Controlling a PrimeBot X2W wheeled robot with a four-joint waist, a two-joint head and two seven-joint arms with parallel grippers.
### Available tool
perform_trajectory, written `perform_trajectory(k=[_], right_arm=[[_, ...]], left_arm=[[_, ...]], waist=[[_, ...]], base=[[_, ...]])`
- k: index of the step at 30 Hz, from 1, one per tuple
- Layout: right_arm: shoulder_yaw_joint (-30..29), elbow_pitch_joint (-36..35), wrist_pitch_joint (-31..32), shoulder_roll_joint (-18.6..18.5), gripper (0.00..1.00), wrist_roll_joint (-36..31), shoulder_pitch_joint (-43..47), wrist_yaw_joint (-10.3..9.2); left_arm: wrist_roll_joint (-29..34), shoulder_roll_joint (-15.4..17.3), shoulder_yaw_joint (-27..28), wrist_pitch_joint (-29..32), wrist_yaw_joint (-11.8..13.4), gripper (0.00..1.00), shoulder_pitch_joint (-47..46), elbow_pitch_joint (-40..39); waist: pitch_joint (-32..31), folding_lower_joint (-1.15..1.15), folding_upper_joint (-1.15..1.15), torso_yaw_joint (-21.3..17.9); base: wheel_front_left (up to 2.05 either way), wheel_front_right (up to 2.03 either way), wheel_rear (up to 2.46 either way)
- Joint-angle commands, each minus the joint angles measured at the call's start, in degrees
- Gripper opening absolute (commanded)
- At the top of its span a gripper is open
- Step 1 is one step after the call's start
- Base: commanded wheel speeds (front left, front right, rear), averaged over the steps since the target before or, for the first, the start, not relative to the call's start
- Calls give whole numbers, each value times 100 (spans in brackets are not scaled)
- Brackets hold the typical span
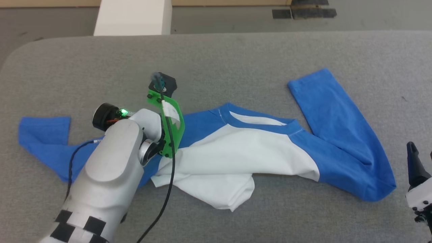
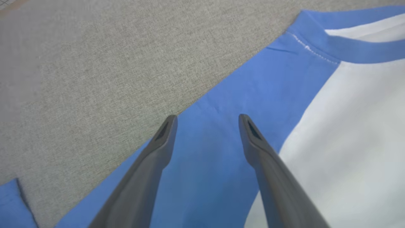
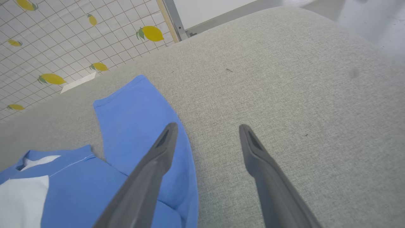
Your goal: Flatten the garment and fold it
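Note:
The garment [image 1: 243, 148] lies crumpled across the grey table [image 1: 236, 57]. Its white body is bunched and partly folded over along the near edge, and its collar faces the far side. One long blue sleeve [image 1: 337, 135] bends back toward the far side, and the other sleeve [image 1: 44, 135] trails off to the left. My left forearm [image 1: 111, 165] reaches over the left shoulder of the shirt. In the left wrist view my left gripper [image 2: 208, 122] is open just above the blue shoulder cloth [image 2: 221, 88], holding nothing. My right gripper [image 3: 208, 129] is open over bare table, beside the right sleeve [image 3: 136, 107], and is at the right edge of the head view [image 1: 421, 150].
A white box [image 1: 133, 17] stands on the floor beyond the table's far edge, with dark patches [image 1: 303, 11] on the floor further right. The table's far-left corner is rounded. A lemon-patterned sheet [image 3: 47, 47] lies past the table in the right wrist view.

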Motion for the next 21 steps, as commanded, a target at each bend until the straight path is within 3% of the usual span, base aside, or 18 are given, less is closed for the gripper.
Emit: perform_trajectory(k=[1, 7, 13, 14, 15, 16, 21], right_arm=[[36, 15, -54, -3, 100, 45, -131, -9], [163, 75, -132, -3, 100, 107, -191, -9], [287, 148, -194, -3, 100, 149, -273, -9], [287, 157, -206, -3, 100, 154, -284, -9], [281, 162, -216, -3, 100, 157, -289, -9], [271, 169, -227, -3, 100, 159, -289, -9], [244, 236, -273, -3, 100, 134, -316, -9]], left_arm=[[-3, 107, -158, 41, -32, 100, -164, 65], [21, 343, -666, 154, -36, 100, -401, 512], [-320, 262, -751, 636, -36, 100, -273, 1042], [-480, 204, -790, 796, -36, 45, -223, 1075], [-663, 144, -837, 950, -36, 15, -172, 1070], [-859, 103, -859, 1084, -36, 0, -137, 1038], [-1356, 157, -926, 1066, -37, 0, -163, 704]], waist=[[331, 0, 34, -247], [562, 0, 34, -356], [636, 0, 34, -410], [644, 0, 34, -406], [649, 0, 34, -395], [651, 0, 34, -375], [616, 0, 34, -282]], base=[[0, 0, 0], [0, 0, 0], [0, 0, 0], [0, 0, 0], [0, 0, 0], [0, 0, 0], [0, 0, 0]])
